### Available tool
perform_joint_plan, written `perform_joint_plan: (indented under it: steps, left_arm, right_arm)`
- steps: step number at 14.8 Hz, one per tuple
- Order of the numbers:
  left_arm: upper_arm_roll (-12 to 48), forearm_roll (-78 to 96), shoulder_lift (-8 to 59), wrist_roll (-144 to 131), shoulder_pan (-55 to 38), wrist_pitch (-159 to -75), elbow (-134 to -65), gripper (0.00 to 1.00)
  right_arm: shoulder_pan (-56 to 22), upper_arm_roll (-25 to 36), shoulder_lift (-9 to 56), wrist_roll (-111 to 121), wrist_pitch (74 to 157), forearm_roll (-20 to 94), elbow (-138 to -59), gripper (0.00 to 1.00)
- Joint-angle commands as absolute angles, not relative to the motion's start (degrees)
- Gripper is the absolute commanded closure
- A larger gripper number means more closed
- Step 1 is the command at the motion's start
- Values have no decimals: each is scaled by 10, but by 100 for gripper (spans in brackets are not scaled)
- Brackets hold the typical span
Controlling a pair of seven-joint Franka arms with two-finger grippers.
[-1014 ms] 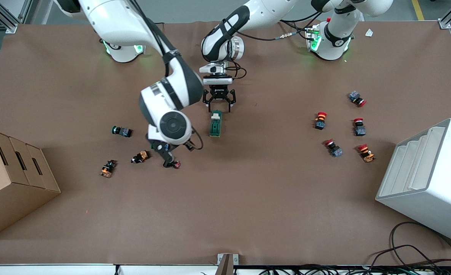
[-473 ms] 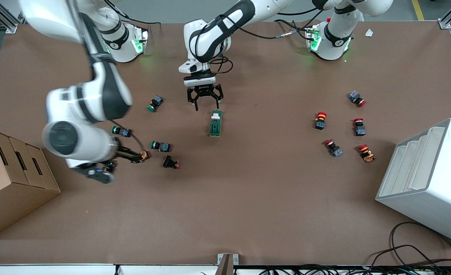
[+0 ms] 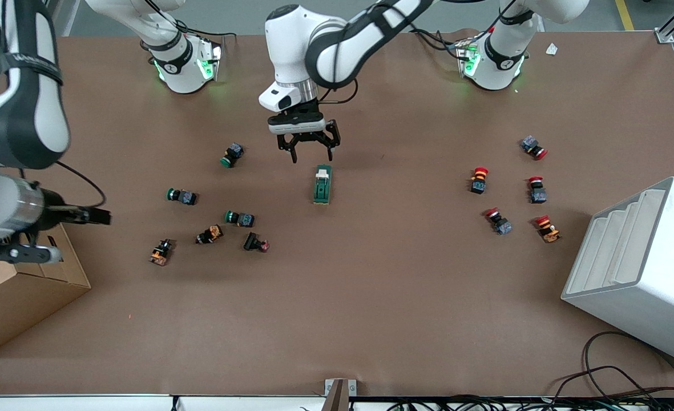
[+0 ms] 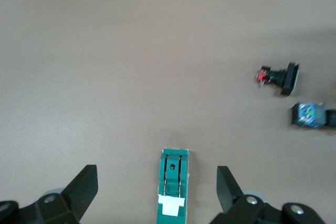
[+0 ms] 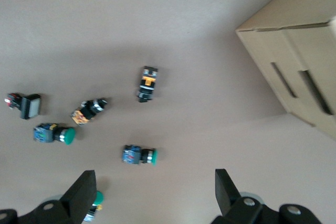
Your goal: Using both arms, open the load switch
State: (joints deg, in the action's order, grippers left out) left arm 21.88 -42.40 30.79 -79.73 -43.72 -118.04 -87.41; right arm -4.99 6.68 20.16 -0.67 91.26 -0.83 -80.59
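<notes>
The load switch (image 3: 322,184) is a dark green block lying flat mid-table, its white lever piece at the end toward the robots' bases. My left gripper (image 3: 308,149) hangs open high up near that lever end. In the left wrist view the switch (image 4: 173,190) lies between the spread fingers (image 4: 86,184) with table showing on both sides, and nothing is held. The right arm (image 3: 23,114) is raised high at its own end of the table, over the cardboard box. In the right wrist view my right gripper (image 5: 155,192) is open and empty above scattered push-buttons.
Green push-buttons (image 3: 232,154) (image 3: 181,196) (image 3: 240,218) and orange-bodied ones (image 3: 210,234) lie toward the right arm's end. Red push-buttons (image 3: 478,180) lie toward the left arm's end. A cardboard box (image 3: 23,285) and a white bin (image 3: 639,262) stand at the table's ends.
The right arm has swung up and away from the table's middle to above the cardboard box, uncovering green buttons. The left gripper rose well up and tilted, and stays open by the switch's lever end.
</notes>
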Motion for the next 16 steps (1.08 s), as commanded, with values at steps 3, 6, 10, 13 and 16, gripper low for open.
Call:
perform_joint_plan:
  steps: [3, 6, 10, 13, 16]
  left_arm:
    - [219, -310, 309, -608, -387, -1088, -765, 0]
    - [220, -259, 279, -559, -336, -1079, -764, 0]
    - [219, -237, 241, -472, -302, -1009, -763, 0]
    - [220, -203, 220, -469, -271, -973, -763, 0]
    - [220, -159, 195, -439, -222, -968, -762, 0]
  right_arm:
    - [-15, 53, 177, 39, 899, -32, -811, 0]
    - [7, 52, 177, 45, 897, -28, -797, 0]
    - [9, 51, 178, 44, 888, -27, -795, 0]
    - [8, 49, 181, 44, 855, -29, -767, 0]
    - [4, 49, 181, 44, 848, -32, -767, 0]
